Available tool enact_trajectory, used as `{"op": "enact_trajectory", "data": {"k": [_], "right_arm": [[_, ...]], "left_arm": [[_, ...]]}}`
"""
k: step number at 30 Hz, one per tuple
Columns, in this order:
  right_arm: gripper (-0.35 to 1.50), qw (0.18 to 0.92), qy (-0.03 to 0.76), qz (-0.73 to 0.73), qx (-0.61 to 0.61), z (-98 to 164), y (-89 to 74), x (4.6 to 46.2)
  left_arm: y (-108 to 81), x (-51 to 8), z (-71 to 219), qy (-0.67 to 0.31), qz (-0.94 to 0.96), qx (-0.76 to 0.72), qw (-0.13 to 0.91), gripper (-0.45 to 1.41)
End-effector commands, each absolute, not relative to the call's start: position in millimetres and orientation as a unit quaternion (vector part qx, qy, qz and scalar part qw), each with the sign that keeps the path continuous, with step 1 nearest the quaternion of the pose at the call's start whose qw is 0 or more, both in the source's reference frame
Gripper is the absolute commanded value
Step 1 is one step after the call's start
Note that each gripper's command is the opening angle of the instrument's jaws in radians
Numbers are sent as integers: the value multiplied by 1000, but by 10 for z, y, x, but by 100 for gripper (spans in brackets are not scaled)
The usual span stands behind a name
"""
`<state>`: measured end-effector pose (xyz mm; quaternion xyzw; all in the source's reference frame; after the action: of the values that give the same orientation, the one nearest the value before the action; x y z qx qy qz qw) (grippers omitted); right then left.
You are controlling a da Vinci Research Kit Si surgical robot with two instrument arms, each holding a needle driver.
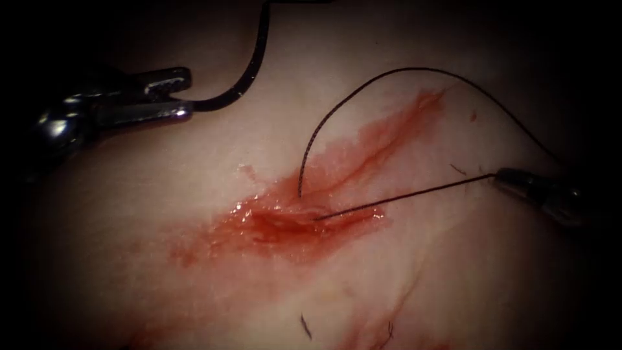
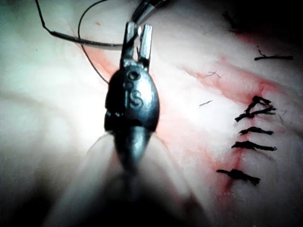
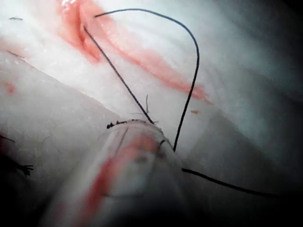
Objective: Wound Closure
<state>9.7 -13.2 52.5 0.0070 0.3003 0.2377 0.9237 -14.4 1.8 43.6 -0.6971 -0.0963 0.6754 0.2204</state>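
While the left tool (image 1: 178,97) grips the needle's (image 1: 249,71) end, the right tool (image 1: 512,176) pinches thread (image 1: 402,194) above reddened tissue (image 1: 162,194).

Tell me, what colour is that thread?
Black; the thread shows best in the endoscope view, running from the cut.

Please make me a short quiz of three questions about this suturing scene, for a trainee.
1. True or false: the needle is passed through the tissue.
2. What do the right tool jaws hold?
3. On which side of the cut is the left tool? A) left B) right C) directly over it

Key
1. False: it curves free above the tissue, with one end at the left tool's tip.
2. The thread, which runs straight from the cut.
3. A
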Motion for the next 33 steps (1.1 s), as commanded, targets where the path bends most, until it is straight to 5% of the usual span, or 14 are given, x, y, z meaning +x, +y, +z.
{"op": "enact_trajectory", "data": {"k": [1, 22, 28, 29, 31, 33], "right_arm": [[-35, 925, 295, 241, 6, 533, -124, 93], [-35, 934, 195, 298, -25, 566, -92, -40], [-35, 935, 166, 311, -40, 565, -91, -47], [-18, 937, 161, 307, -42, 564, -91, -44], [93, 934, 162, 314, -51, 561, -90, -34], [120, 929, 172, 322, -63, 557, -88, -26]], "left_arm": [[17, -149, 441, -96, 675, -697, 220, -45], [17, -149, 442, -96, 675, -697, 220, -45], [17, -149, 443, -98, 675, -697, 221, -45], [17, -149, 444, -98, 675, -697, 221, -45], [17, -149, 444, -97, 675, -697, 221, -45], [17, -149, 444, -97, 675, -697, 221, -45]]}}
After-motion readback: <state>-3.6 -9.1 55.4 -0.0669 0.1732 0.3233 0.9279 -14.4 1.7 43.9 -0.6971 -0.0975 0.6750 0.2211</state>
